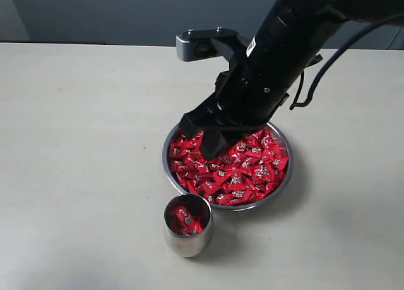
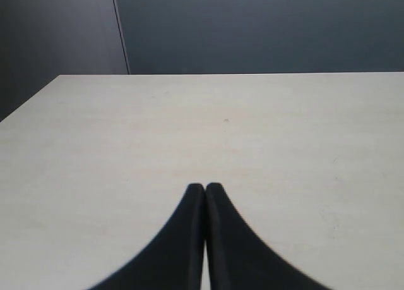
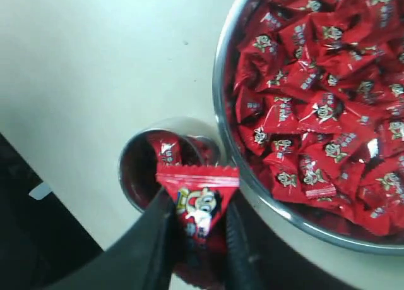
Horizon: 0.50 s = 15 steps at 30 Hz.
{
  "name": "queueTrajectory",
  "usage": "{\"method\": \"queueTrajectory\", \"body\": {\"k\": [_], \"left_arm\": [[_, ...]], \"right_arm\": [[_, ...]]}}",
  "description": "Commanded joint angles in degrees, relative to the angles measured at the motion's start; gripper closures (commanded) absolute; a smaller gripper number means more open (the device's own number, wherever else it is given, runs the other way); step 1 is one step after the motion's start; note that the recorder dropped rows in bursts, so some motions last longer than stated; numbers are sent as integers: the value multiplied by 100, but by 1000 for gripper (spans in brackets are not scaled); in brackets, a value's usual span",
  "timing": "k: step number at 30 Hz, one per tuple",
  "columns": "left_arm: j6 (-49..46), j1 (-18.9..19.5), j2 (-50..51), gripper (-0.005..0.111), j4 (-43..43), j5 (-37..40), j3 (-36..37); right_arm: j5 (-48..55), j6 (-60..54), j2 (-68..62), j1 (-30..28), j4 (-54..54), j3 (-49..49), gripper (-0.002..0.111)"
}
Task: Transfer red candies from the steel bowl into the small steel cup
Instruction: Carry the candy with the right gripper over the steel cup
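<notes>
Your right gripper [image 3: 198, 222] is clenched on a single candy [image 3: 201, 190], pinched between its black fingers [image 3: 161, 239]. It hangs over the far-left part of the steel bowl [image 1: 243, 207], which sits mid-desk and is heaped with red candies [image 1: 243, 170]. The held wrapper has a crimped top edge and a white-and-yellow printed mark with lettering too blurred for you to read. Each candy in the bowl carries a small silver-white emblem, also illegible. The small steel cup [image 1: 187, 242] stands upright just beside the bowl's near-left rim, with a few candies [image 1: 186, 219] already inside. A white sticker [image 1: 251, 46] on the right arm [image 1: 284, 43] shows dark print that cannot be made out. Your left gripper [image 2: 205, 190] is closed with its two fingertips pressed together, holding nothing, above a bare stretch of the pale desk [image 1: 82, 145].
</notes>
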State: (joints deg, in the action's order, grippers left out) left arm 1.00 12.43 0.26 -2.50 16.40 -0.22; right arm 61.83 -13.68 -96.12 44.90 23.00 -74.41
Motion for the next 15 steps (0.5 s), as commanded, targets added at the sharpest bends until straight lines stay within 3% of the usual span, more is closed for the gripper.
{"method": "queueTrajectory", "body": {"k": [1, 6, 15], "left_arm": [[15, 5, -26, 106, -7, -10, 22], [15, 5, -26, 106, -7, -10, 22], [15, 5, -26, 106, -7, -10, 22]], "right_arm": [[65, -181, 60, 481, -71, -15, 97], [42, -181, 38, 856, -476, -15, 97], [30, -156, -406, 884, -296, -4, 97]]}}
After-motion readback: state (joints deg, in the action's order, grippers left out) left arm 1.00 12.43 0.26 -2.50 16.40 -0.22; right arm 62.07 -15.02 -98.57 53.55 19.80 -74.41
